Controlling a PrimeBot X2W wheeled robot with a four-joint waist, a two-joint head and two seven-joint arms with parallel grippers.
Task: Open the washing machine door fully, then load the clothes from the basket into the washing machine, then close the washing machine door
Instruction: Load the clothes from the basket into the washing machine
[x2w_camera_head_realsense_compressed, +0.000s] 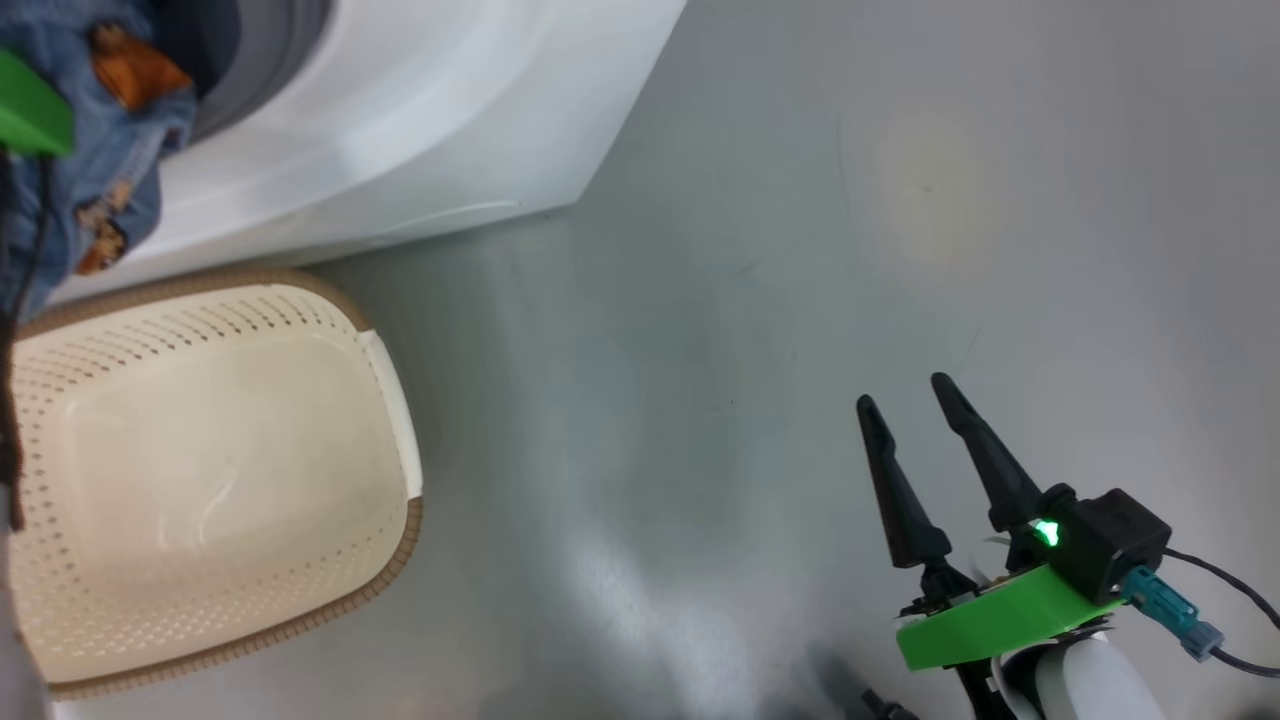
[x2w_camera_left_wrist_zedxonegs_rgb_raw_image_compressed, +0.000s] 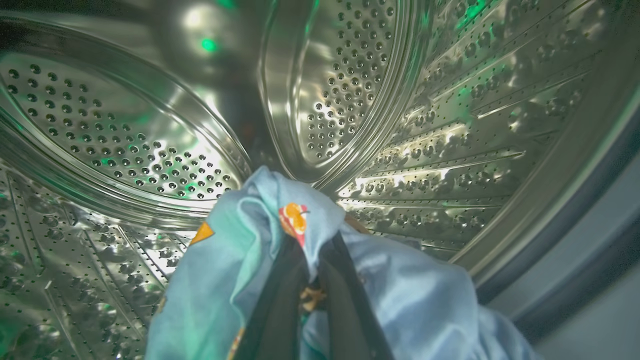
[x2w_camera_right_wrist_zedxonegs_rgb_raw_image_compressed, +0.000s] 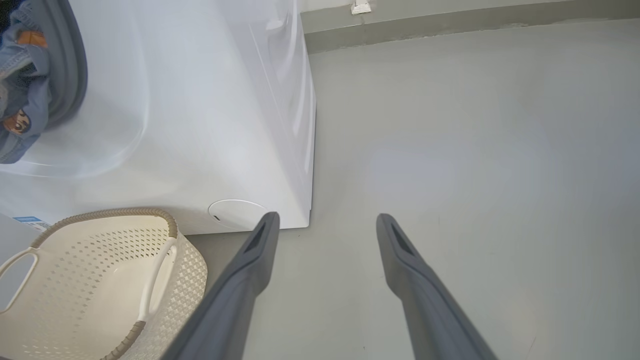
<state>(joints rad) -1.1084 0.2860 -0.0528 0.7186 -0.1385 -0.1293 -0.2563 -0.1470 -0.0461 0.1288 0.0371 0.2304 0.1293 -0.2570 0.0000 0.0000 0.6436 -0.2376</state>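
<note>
**Asker:** Where are the clothes (x2w_camera_left_wrist_zedxonegs_rgb_raw_image_compressed: 235, 280) at this moment?

**Me:** My left jaws pinch them. In the left wrist view my two dark fingers (x2w_camera_left_wrist_zedxonegs_rgb_raw_image_compressed: 280, 310) stand close together. The light blue cloth with orange prints is wrapped around them, inside the steel drum (x2w_camera_left_wrist_zedxonegs_rgb_raw_image_compressed: 150, 150) of the washing machine (x2w_camera_head_realsense_compressed: 420, 120).

**Asker:** Does the head view tell the same?

**Me:** It tells another part. There the blue cloth hangs at the mouth of the machine, over the grey gasket (x2w_camera_head_realsense_compressed: 270, 50), and some of it falls outside, down the white front.

**Asker:** And the basket (x2w_camera_head_realsense_compressed: 395, 400)?

**Me:** It stands on the grey floor (x2w_camera_head_realsense_compressed: 800, 250), just beside the machine front. The head view looks down onto its cream bottom. The right wrist view shows its pale handle (x2w_camera_right_wrist_zedxonegs_rgb_raw_image_compressed: 155, 270) from the side, and also the round filter cap (x2w_camera_right_wrist_zedxonegs_rgb_raw_image_compressed: 237, 214) and a small blue label (x2w_camera_right_wrist_zedxonegs_rgb_raw_image_compressed: 27, 220) on the machine.

**Asker:** Your right jaws?

**Me:** They are spread wide above the floor, to the right of the basket and apart from it.
</note>
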